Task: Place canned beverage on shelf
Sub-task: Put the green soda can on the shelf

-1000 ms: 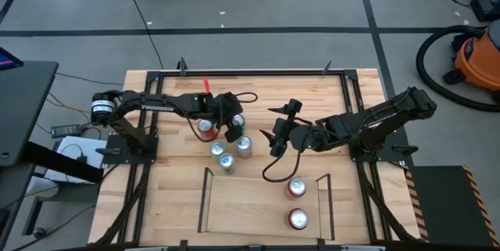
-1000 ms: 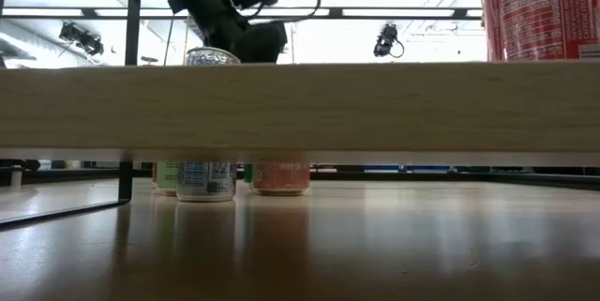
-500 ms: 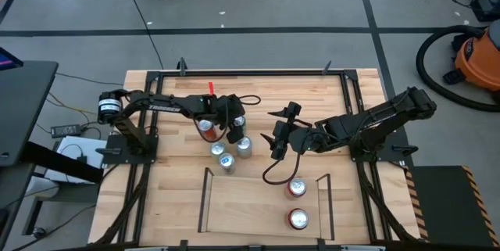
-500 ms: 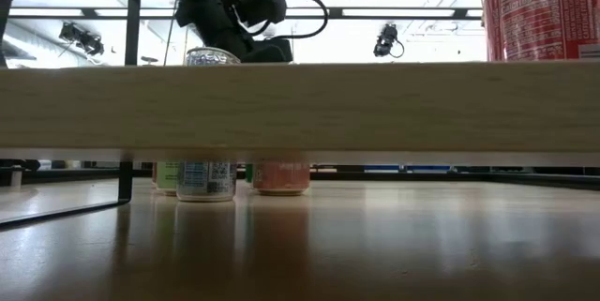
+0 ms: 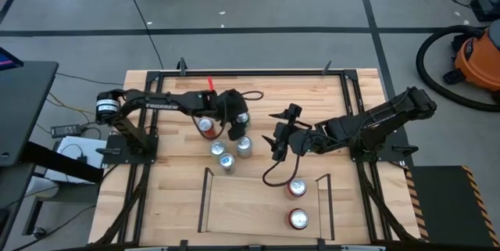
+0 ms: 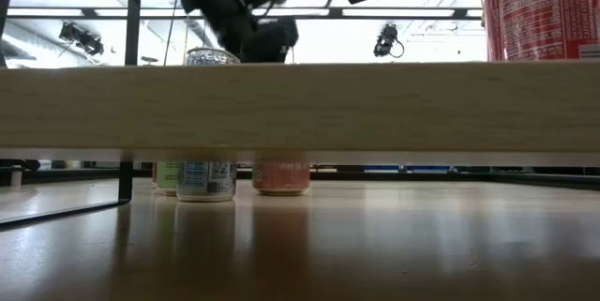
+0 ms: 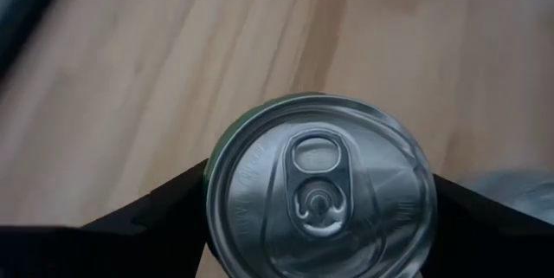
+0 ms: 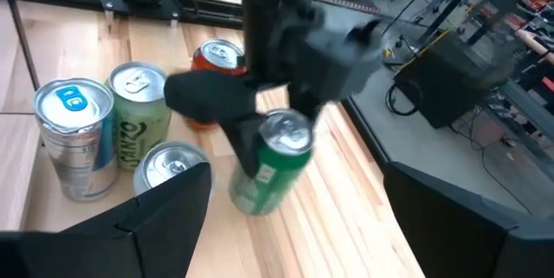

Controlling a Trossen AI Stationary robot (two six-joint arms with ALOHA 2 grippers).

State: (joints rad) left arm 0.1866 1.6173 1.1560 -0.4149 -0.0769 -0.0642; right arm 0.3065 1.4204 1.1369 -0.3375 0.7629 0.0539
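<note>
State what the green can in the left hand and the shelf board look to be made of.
Green can: probably aluminium, with a bare silvery lid and pull tab and a glossy green printed wall. Shelf board: light wood, matte with visible grain; its thin side rails look like black-painted metal.

A green can (image 8: 270, 167) with a silver top is held between the black fingers (image 8: 212, 96) of the left gripper (image 7: 318, 217). Beside it, a pale green can (image 8: 141, 106), a silver-and-blue can (image 8: 75, 137) and an orange-red can (image 8: 216, 63) are seen. Two red cans (image 5: 297, 188) are carried on the light-wood shelf (image 5: 250, 204), which is edged by black rails.
</note>
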